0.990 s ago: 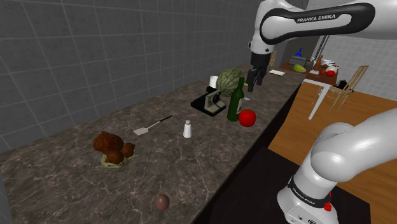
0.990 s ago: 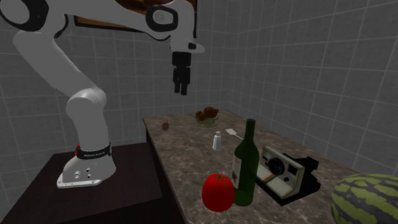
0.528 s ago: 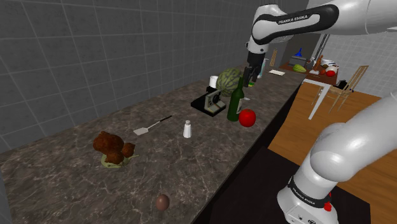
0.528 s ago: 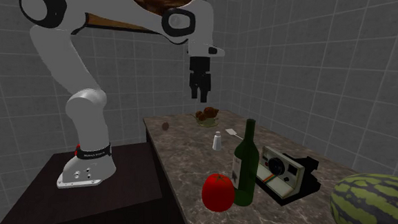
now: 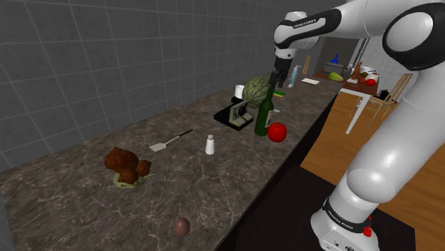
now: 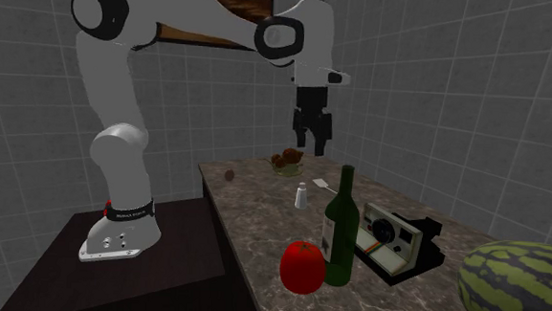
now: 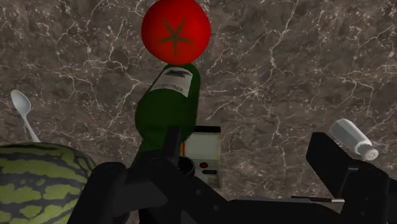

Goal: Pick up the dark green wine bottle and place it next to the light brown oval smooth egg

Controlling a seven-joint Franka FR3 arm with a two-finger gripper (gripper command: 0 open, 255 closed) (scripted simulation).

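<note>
Black claw (image 6: 313, 148) spread wide and empty, hovering above upright dark green wine bottle (image 6: 339, 229), red tomato (image 6: 301, 267) just beside it, brown egg (image 5: 182, 227) well apart on marbled surface (image 5: 71, 200)

Tomato (image 6: 301, 267) beside bottle (image 6: 338, 241), perhaps touching

"FRANKA EMIKA" in light letters on a black panel of the white arm's forearm (image 5: 317, 21), near the wrist.

wrist: wine bottle (image 7: 167, 105) neck hidden behind jaws | instant camera (image 7: 205, 151) partly covered by bottle and jaws | watermelon (image 7: 38, 175) cut off by edge | second exterior: egg (image 6: 229, 175) too small for detail
</note>
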